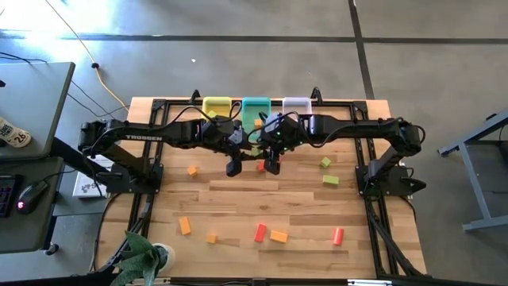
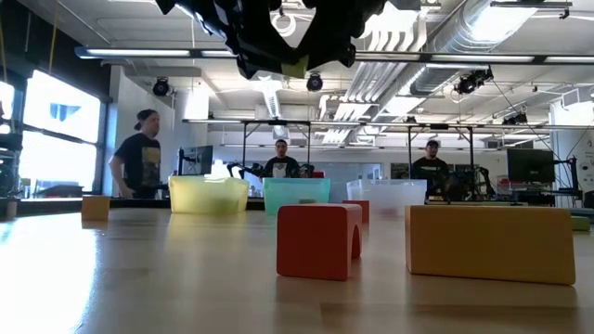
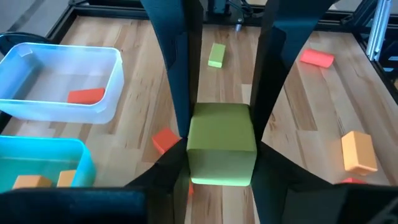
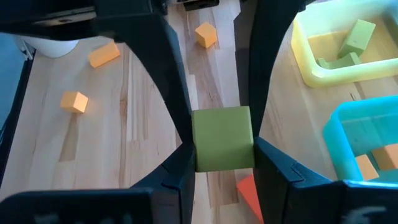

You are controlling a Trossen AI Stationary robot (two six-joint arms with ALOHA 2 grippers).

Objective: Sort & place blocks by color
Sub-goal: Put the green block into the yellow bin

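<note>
While both arms are meeting above the table just before the teal bin (image 1: 255,104), the right gripper (image 4: 222,155) is clamping the green block (image 4: 222,138) and the left gripper (image 3: 221,155) is pinching it too. With 2 grips opposing, a mistimed release is risking a twist or drop.

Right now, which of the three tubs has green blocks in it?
The yellow tub. Green blocks lie in it; the teal tub holds orange pieces, and the clear tub a red one.
</note>
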